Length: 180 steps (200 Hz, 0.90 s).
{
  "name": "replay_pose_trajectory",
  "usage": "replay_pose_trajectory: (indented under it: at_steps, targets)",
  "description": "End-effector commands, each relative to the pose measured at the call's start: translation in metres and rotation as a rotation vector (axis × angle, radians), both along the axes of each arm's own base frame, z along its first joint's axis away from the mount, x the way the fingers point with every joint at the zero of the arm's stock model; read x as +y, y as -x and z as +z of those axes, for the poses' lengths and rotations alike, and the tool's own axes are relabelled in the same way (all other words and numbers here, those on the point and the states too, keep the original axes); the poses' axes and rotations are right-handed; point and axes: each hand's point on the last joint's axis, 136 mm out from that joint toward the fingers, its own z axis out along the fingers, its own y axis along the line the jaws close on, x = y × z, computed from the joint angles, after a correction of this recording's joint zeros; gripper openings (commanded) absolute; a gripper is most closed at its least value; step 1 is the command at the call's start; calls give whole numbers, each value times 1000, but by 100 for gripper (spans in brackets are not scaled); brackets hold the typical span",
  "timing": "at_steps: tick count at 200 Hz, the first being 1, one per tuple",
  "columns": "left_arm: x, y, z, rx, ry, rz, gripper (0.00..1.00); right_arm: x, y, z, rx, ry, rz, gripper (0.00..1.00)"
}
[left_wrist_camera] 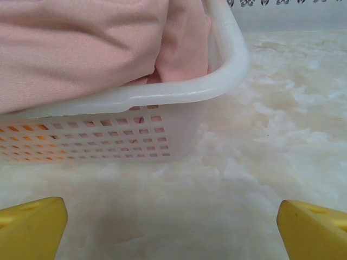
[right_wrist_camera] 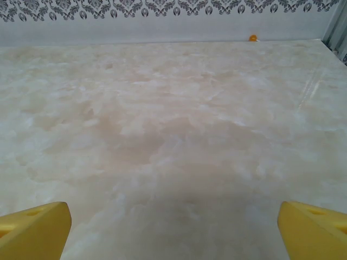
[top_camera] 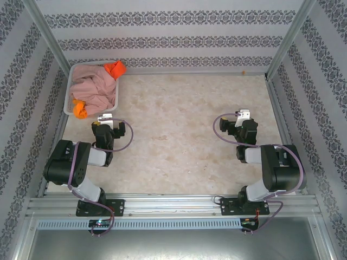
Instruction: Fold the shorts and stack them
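Partly hidden: shorts (top_camera: 93, 86) heaped in the white basket (left_wrist_camera: 179, 92) at the far-left corner of the tabletop (top_camera: 179, 141); I can't separate pairs.
Count: I see one pink mass, two orange patches poking out.
Left claw (left_wrist_camera: 173, 222): fingers apart, empty, near the basket's corner.
Right claw (right_wrist_camera: 173, 222): fingers apart, empty, over bare tabletop.
Room: wide open middle, walls (top_camera: 162, 32) on three sides.

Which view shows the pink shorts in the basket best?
Top external: the pink shorts lie heaped across the whole basket, outline visible. Left wrist gives a close side view, pink folds bulging above the rim.
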Motion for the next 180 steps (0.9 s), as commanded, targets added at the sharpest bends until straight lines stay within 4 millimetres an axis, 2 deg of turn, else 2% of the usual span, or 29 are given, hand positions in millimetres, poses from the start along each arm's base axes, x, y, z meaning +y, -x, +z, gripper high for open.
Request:
replay_pose_trajectory:
  at_steps: [1, 180]
  targets:
    - [2, -5, 7, -14, -3, 3, 100, 2, -6, 9, -25, 21, 5, 98]
    - [6, -5, 6, -10, 14, 13, 100, 2, -6, 9, -24, 18, 3, 98]
